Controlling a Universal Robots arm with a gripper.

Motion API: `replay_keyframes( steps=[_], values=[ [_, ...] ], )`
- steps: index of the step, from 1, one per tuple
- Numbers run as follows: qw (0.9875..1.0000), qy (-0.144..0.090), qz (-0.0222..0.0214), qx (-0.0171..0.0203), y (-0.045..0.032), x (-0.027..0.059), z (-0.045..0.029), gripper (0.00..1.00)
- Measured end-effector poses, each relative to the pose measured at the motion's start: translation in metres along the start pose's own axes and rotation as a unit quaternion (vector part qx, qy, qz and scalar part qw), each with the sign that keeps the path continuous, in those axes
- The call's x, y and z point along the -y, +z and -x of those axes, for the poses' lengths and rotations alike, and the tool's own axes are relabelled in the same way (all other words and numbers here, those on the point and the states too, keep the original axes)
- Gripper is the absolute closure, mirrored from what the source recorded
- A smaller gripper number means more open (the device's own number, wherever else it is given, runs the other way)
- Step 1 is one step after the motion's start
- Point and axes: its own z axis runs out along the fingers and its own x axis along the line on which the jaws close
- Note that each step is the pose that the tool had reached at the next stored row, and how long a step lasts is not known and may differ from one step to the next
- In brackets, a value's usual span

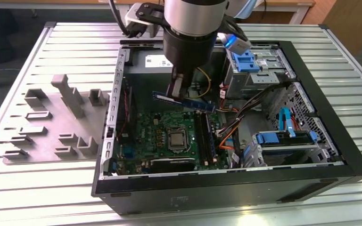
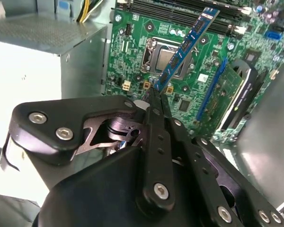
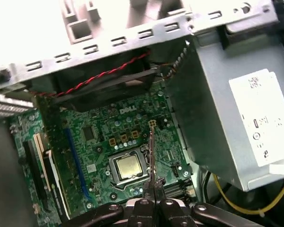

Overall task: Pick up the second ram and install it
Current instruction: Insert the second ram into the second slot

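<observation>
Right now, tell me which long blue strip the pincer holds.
The second ram, held in the pincer above the motherboard; the other is a slot fixed on it.

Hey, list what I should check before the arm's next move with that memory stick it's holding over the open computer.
1. Grip on the second ram: ok, the end effector clamps one end.
2. Ram clear of the motherboard: ok, held above it.
3. Ram lined up with the memory slots: not ok, it lies across them.
4. Free slot among them: ok, one looks empty.
5. Nearby cables clear of the slots: cannot tell.
</observation>
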Motion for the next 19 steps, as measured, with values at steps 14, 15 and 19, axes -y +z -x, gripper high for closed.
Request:
replay_keyframes(
  steps=[14, 15, 19],
  values=[
    [0.9942, 0.107, -0.0057, 0.0081, 0.0003, 0.0000, 0.0000, 0.88],
    [0.9935, 0.113, -0.0060, 0.0086, 0.0004, 0.0000, 0.0000, 0.88],
    [0.9902, 0.139, -0.0074, 0.0105, 0.0004, 0.0000, 0.0000, 0.88]
  ],
)
